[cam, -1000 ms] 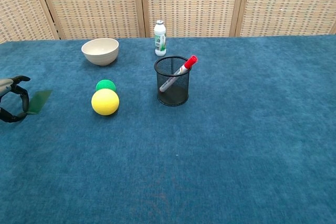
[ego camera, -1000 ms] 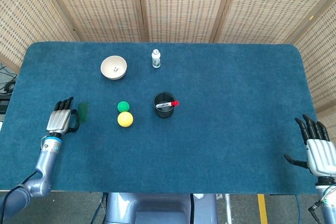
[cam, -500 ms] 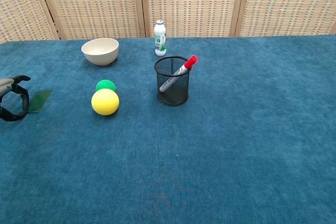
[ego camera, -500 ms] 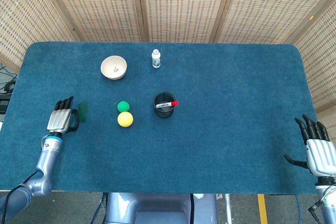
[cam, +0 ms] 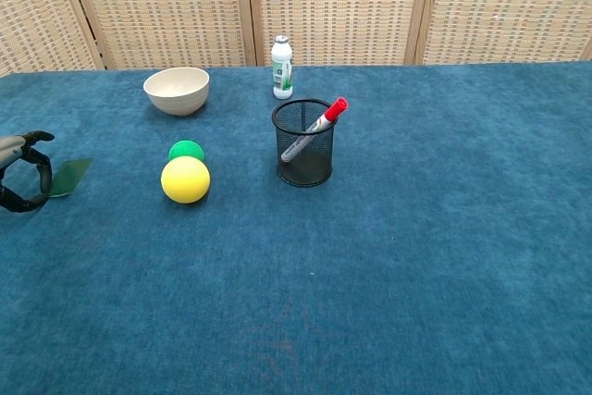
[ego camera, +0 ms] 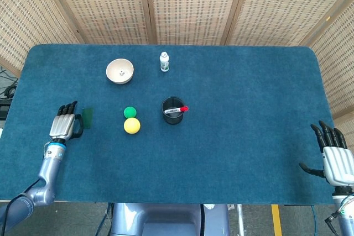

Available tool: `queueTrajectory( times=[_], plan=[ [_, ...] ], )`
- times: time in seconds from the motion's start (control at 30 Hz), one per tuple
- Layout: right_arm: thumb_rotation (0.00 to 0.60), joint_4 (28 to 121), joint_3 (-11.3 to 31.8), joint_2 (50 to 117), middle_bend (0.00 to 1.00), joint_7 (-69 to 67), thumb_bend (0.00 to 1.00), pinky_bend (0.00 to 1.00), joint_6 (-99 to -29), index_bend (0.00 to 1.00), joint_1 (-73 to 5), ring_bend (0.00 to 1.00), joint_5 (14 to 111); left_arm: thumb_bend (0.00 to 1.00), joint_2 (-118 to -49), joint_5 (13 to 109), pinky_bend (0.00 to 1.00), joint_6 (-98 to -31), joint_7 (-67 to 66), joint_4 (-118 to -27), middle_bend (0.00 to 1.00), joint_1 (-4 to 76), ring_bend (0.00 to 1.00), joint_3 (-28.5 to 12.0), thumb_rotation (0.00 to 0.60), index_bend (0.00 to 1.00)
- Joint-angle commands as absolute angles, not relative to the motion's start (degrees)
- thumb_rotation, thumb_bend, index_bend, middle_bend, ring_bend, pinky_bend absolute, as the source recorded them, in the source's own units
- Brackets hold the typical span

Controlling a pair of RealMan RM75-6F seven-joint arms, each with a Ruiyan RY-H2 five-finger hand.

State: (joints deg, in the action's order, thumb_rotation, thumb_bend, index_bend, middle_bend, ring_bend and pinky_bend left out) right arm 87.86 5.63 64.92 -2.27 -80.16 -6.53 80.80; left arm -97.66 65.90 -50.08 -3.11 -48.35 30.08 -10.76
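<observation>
- We are looking at our left hand (ego camera: 64, 124) resting near the left edge of the worktop (ego camera: 249, 92), with its thumb and fingers curling toward a small flat green card (ego camera: 87, 116) lying just beside it.
- In the chest view the left hand (cam: 20, 180) is showing at the frame's edge, its curled fingers (cam: 37, 173) touching or almost touching the green card (cam: 70, 177); we cannot tell whether the card is actually being pinched.
- We are judging the card to be very light, thin and somewhat see-through, probably stiff plastic or film, so it is likely lying flush on the cloth and resisting a lift from above.
- We are thinking the best hold is at the near edge, a thumb-and-finger pinch after tipping or sliding an edge up; the napped blue cloth is probably giving some grip against sliding.
- Squeezing hard is likely bending or flicking such a light piece away, so a gentle pinch is what we are favouring.
- Our right hand (ego camera: 335, 156) is waiting at the worktop's right front corner, fingers apart and holding nothing, well apart from everything.
- Further in, a yellow ball (ego camera: 131, 126) is sitting against a smaller green ball (ego camera: 129, 112), with a black mesh cup (ego camera: 172, 110) holding a red-capped marker (cam: 324, 118) beside them.
</observation>
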Motion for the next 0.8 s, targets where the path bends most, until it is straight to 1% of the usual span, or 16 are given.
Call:
queueTrajectory(
  times=[0.03, 0.27, 0.4, 0.73, 0.8],
  plan=[
    [0.6, 87.85, 5.62, 64.95, 0.0, -2.22, 0.0, 0.0, -80.13, 0.0, -6.55, 0.0, 80.8, 0.52, -97.6, 65.75, 0.0, -49.96, -3.16, -48.43, 0.0, 30.23, 0.0, -10.94, 0.6, 0.66],
    [0.6, 87.69, 5.62, 65.15, 0.0, -1.89, 0.0, 0.0, -79.84, 0.0, -6.67, 0.0, 80.59, 0.58, -97.15, 64.57, 0.0, -49.14, -4.85, -48.5, 0.0, 31.74, 0.0, -12.33, 0.6, 0.75],
    [0.6, 87.38, 5.76, 65.44, 0.0, -1.41, 0.0, 0.0, -79.35, 0.0, -6.83, 0.0, 79.93, 0.61, -96.56, 62.76, 0.0, -47.39, -7.48, -48.13, 0.0, 34.23, 0.0, -14.2, 0.6, 0.79],
    [0.6, 86.68, 6.07, 66.16, 0.0, -0.22, 0.0, 0.0, -77.83, 0.0, -7.47, 0.0, 78.49, 0.63, -95.35, 57.59, 0.0, -43.91, -13.66, -46.56, 0.0, 39.77, 0.0, -18.2, 0.6, 0.81],
    [0.6, 86.45, 6.17, 66.36, 0.0, -0.02, 0.0, 0.0, -77.37, 0.0, -7.65, 0.0, 78.02, 0.63, -95.18, 56.1, 0.0, -43.23, -15.61, -45.47, 0.0, 41.97, 0.0, -19.65, 0.6, 0.81]
  ],
)
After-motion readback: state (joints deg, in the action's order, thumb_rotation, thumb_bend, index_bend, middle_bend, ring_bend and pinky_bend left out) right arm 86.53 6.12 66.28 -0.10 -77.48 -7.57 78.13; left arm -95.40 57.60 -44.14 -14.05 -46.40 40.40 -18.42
